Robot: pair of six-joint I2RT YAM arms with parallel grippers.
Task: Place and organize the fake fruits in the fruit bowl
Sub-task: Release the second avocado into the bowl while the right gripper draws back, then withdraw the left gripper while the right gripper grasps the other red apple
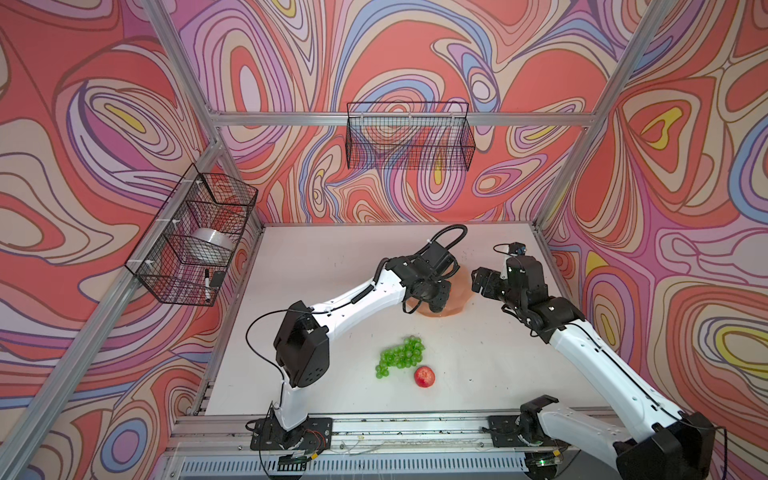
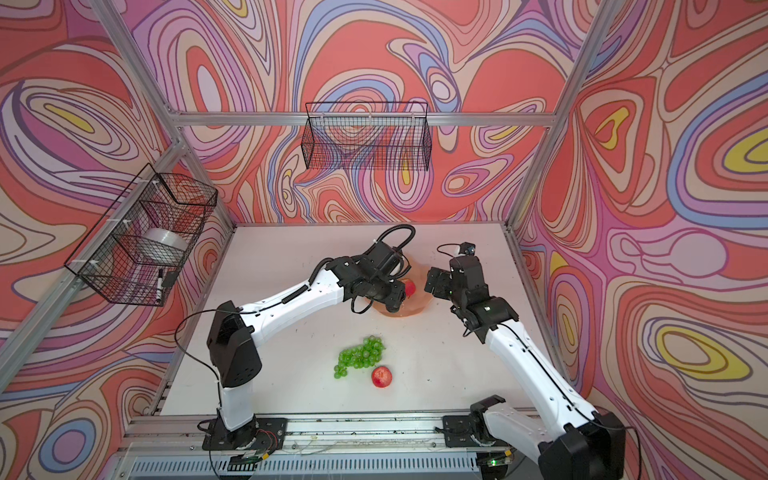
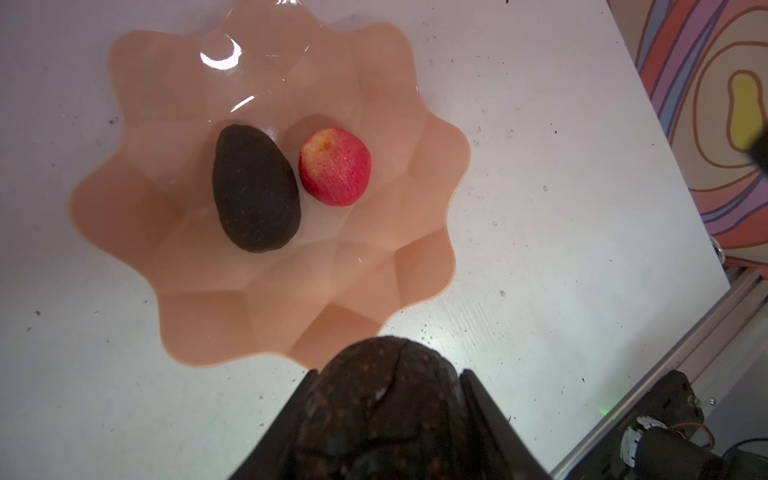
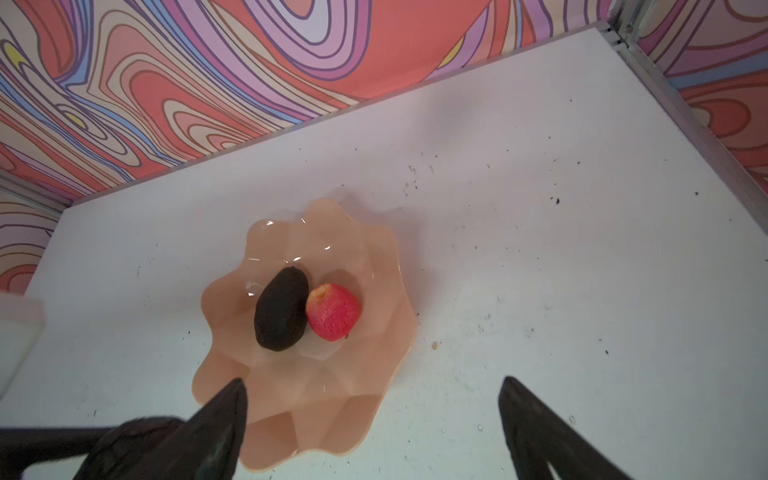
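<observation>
While the left gripper (image 3: 388, 376) is hovering over the rim of the peach fruit bowl (image 3: 124, 216), its jaws partly closed and clamping a dark avocado (image 3: 374, 424), the right gripper (image 4: 372, 382) is gaping wide and empty beside the bowl. A second avocado (image 3: 255, 189) and a red apple (image 3: 334, 166) are lying side by side, touching, in the bowl's middle. The green grapes (image 1: 401, 355) and the other apple (image 1: 424, 376) are sitting on the white table (image 1: 498, 365), well apart from the bowl.

Swirl-patterned walls (image 1: 83, 124), white tabletop (image 1: 332, 257), black wire baskets (image 1: 409, 137)
</observation>
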